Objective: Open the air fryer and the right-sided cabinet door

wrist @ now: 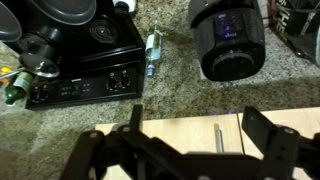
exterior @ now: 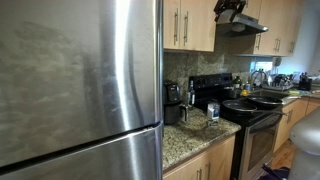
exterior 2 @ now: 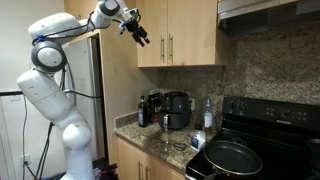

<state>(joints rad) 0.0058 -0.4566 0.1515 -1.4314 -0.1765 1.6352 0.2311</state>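
Two light wooden cupboard doors hang side by side above the bench (exterior 2: 150, 137), and both look shut, flush with each other. The right-hand cupboard door (exterior 2: 195, 32) has its slim silver handle (exterior 2: 170, 47) down its left edge, right beside the handle of the twin door (exterior 2: 150, 35). In an exterior view the same right-hand door (exterior: 202, 25) shows between a big steel fridge (exterior: 80, 80) and the range hood.

The white robot arm (exterior 2: 75, 28) reaches up high, and its jaws hang out in front of the cupboards, touching neither handle. In the wrist view the jaws stand wide apart with nothing between them, looking down at a slant past the wooden door fronts to the speckled stone bench (wrist: 180, 95).

The air fryer (exterior 2: 178, 110) stands on that bench below the cupboards, up against the back wall. From above it shows as a round black body (wrist: 230, 45). Whether its drawer is in or out I cannot tell. A black packet stands just beside it, and a small bottle (wrist: 153, 52) sits on the fryer's other side. Further along is a black stove (exterior 2: 270, 115) with a dark pan (exterior 2: 232, 157) on it.
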